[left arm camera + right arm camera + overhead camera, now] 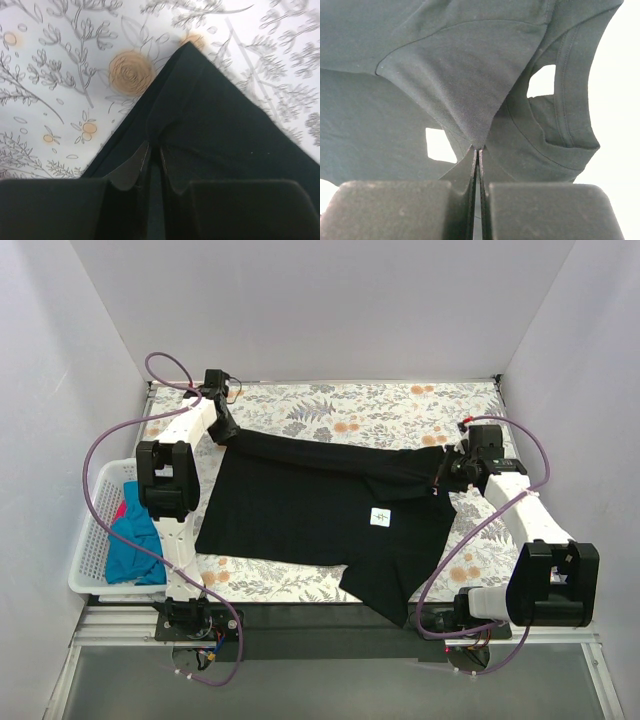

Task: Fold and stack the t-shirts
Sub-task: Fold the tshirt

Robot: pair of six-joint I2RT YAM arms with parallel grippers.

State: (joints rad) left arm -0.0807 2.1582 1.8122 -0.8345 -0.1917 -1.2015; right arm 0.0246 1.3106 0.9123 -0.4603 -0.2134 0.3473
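Note:
A large black t-shirt (300,510) lies spread on the floral table cover, with a white label (380,517) showing and its upper edge folded over into a band. My left gripper (228,430) is at the shirt's far left corner. In the left wrist view its jaws (154,146) stand almost together, with creases of the black cloth (225,130) running into the tips. My right gripper (443,478) is at the right end of the folded band, shut (478,148) on a pinched peak of the black cloth (460,75) beside the collar. A teal t-shirt (135,540) and some pink cloth (121,510) lie in the basket.
A white lattice basket (90,560) stands off the table's left edge. The floral table cover (400,405) shows bare along the back and at the right. White walls close in the left, back and right. One sleeve hangs over the near edge.

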